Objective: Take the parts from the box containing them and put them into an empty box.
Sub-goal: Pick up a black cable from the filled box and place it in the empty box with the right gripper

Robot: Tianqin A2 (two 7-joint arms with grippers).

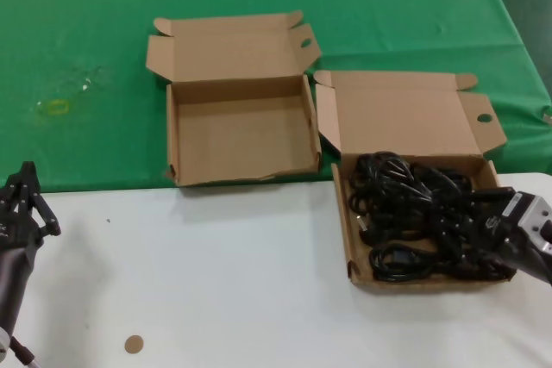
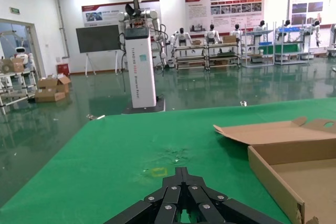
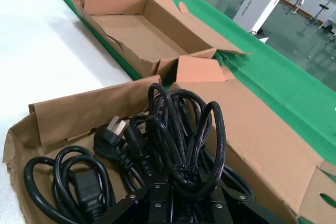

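The parts (image 1: 405,204), black coiled power cords, lie tangled in the box containing them (image 1: 341,213), which stands open at the right. My right gripper (image 1: 473,210) is down inside that box, shut on one coiled cord bundle (image 3: 178,129) whose loops rise just ahead of the gripper (image 3: 181,183). Other cords and a plug (image 3: 107,135) lie beside it on the box floor. The empty box (image 1: 172,140) stands open to the left of it, on the green cloth, with nothing inside (image 3: 131,35). My left gripper (image 1: 26,177) is parked at the far left, shut (image 2: 182,171) and holding nothing.
Green cloth (image 1: 86,32) covers the far half of the table, with a yellowish mark (image 1: 57,107) on its left side. The near half is a white surface (image 1: 233,273) with a small brown disc (image 1: 133,344) on it. Both lids stand open at the back.
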